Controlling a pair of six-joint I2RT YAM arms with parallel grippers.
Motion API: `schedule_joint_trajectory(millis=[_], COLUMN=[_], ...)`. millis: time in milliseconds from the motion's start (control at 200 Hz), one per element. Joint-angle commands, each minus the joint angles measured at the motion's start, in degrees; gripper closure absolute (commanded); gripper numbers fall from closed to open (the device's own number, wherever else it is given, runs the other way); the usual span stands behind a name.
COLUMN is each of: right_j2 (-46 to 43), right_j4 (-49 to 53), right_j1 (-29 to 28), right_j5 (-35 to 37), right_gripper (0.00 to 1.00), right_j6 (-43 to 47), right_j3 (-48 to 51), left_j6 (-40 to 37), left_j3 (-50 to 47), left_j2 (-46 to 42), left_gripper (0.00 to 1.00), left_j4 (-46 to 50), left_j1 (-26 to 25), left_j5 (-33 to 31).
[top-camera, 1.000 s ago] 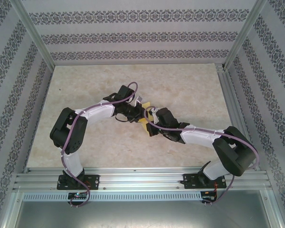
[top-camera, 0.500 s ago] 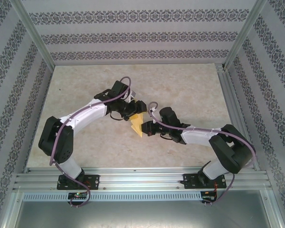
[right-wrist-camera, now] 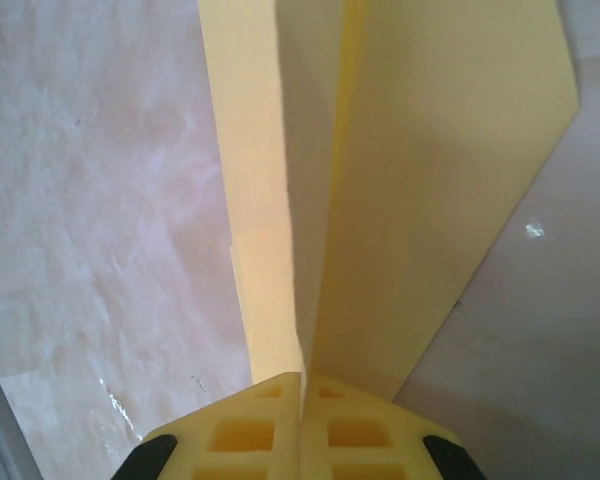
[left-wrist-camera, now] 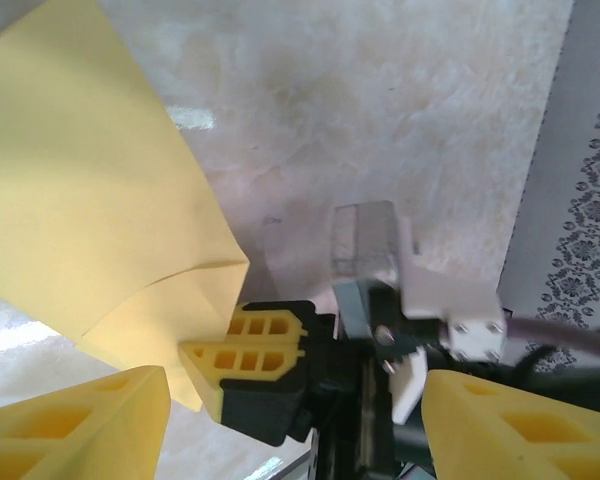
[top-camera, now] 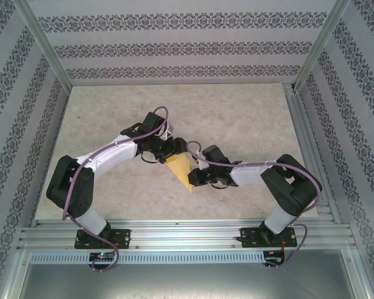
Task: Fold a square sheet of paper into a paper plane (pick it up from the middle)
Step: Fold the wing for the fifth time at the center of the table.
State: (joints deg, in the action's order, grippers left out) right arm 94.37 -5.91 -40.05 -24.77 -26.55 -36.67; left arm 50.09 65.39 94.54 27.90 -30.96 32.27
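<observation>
Right gripper (right-wrist-camera: 300, 400) jaws pinched shut on the paper (right-wrist-camera: 430, 180) at its crease; its long axis runs straight up-frame from them. Left gripper (left-wrist-camera: 295, 390) jaws wide apart, empty, paper at upper left of its view. Left looks free for the next fold.

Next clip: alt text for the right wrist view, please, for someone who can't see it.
The right gripper is shut on the near end of a folded pale-yellow paper, which spreads away from it in two flaps either side of a centre crease. Beneath lies the beige marbled table.
</observation>
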Motion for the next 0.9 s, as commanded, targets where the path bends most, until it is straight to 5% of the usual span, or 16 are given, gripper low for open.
schedule_joint_trajectory(millis=[0, 330, 894], right_j2=[-2.4, -2.5, -1.8], right_j4=[0.7, -0.9, 2.6], right_j1=[-2.3, -6.7, -10.2], right_j5=[8.0, 18.5, 24.3], right_gripper=[1.0, 1.0, 1.0], right_j6=[5.5, 10.4, 13.5], right_j3=[-0.1, 1.3, -1.0], left_j6=[3.7, 12.4, 11.9], left_j3=[-0.6, -4.8, -5.0], left_j2=[2.8, 8.0, 9.8], left_gripper=[0.31, 0.33, 0.5], left_j4=[-4.1, -12.7, -11.8], left_j1=[0.5, 0.5, -0.2], left_j5=[2.4, 4.0, 4.6])
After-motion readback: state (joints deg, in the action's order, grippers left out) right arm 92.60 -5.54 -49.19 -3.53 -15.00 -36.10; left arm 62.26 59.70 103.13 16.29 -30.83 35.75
